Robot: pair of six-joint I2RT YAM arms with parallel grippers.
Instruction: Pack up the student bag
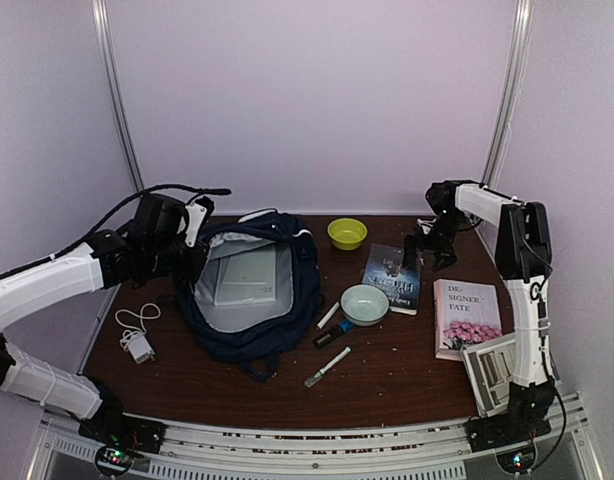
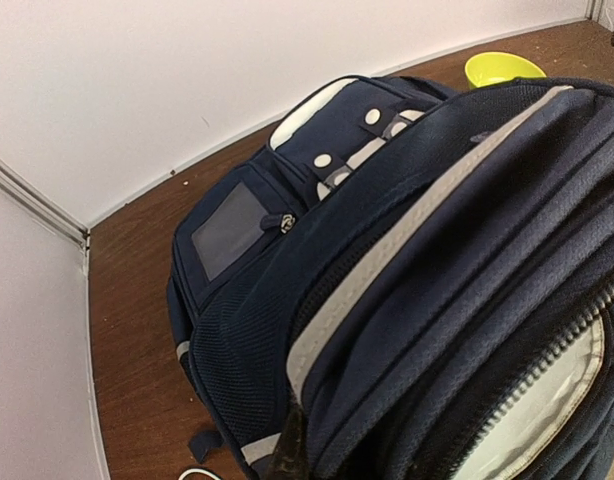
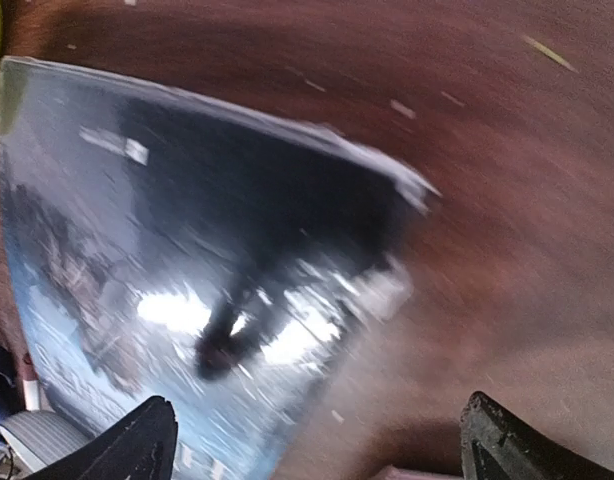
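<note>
The student bag [image 1: 252, 290], a navy backpack with white trim, lies open at the table's left centre, with a grey-white book [image 1: 245, 275] inside it. My left gripper [image 1: 194, 228] is at the bag's upper left rim. In the left wrist view the bag [image 2: 407, 250] fills the frame and the left gripper [image 2: 290, 445] is shut on its edge by the white stripe. My right gripper [image 1: 428, 246] hangs open over the far corner of a dark glossy book [image 1: 394, 278]. In the blurred right wrist view its fingers [image 3: 137, 440] stand wide above that book [image 3: 187, 250].
A yellow-green bowl [image 1: 347, 233] sits at the back, and a pale teal bowl [image 1: 364, 304] right of the bag. Two white markers [image 1: 328, 366] and a dark pen-like item [image 1: 332, 332] lie nearby. At the right are a flowered book [image 1: 465, 317] and a white rack [image 1: 492, 370]. A charger with cable [image 1: 137, 338] lies at the left.
</note>
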